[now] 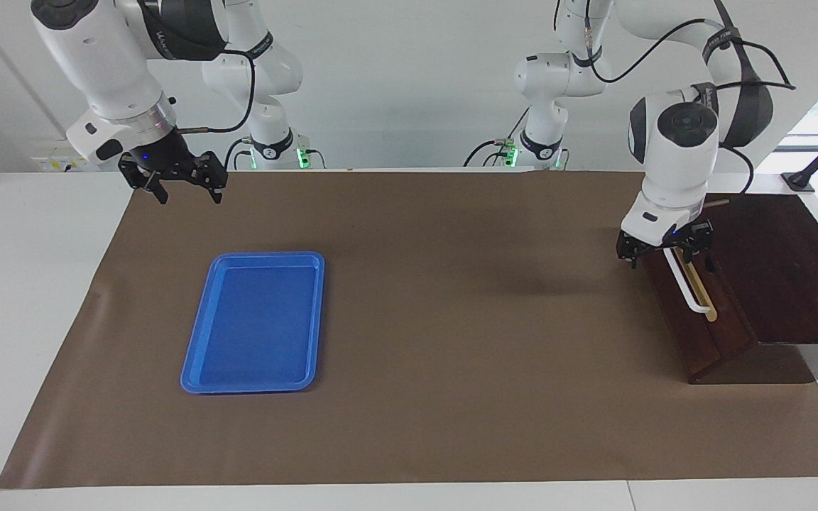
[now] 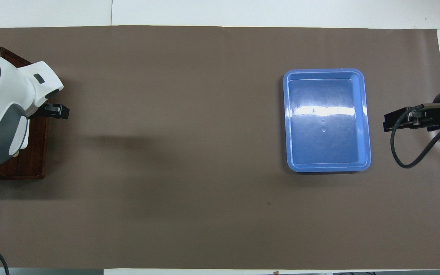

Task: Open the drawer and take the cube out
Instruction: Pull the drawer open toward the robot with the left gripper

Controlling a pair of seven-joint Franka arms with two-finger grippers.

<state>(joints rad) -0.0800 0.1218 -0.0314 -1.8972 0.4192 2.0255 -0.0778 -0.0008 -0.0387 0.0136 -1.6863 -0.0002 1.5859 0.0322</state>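
Observation:
The drawer (image 1: 696, 337) is shut; its dark brown front with a white bar handle (image 1: 689, 294) on a tan strip sits in a dark wooden box (image 1: 778, 270) at the left arm's end of the table. My left gripper (image 1: 667, 260) is still in the air above the handle's end nearest the robots, open, with its fingers not yet down around the bar. In the overhead view the left arm covers most of the drawer (image 2: 33, 152). My right gripper (image 1: 187, 194) waits open in the air over the table's edge at the right arm's end. The yellow cube is hidden.
A flat blue tray (image 1: 199, 369) lies empty on the brown mat toward the right arm's end; it also shows in the overhead view (image 2: 367, 122). The brown mat (image 1: 451, 319) lies bare between tray and box.

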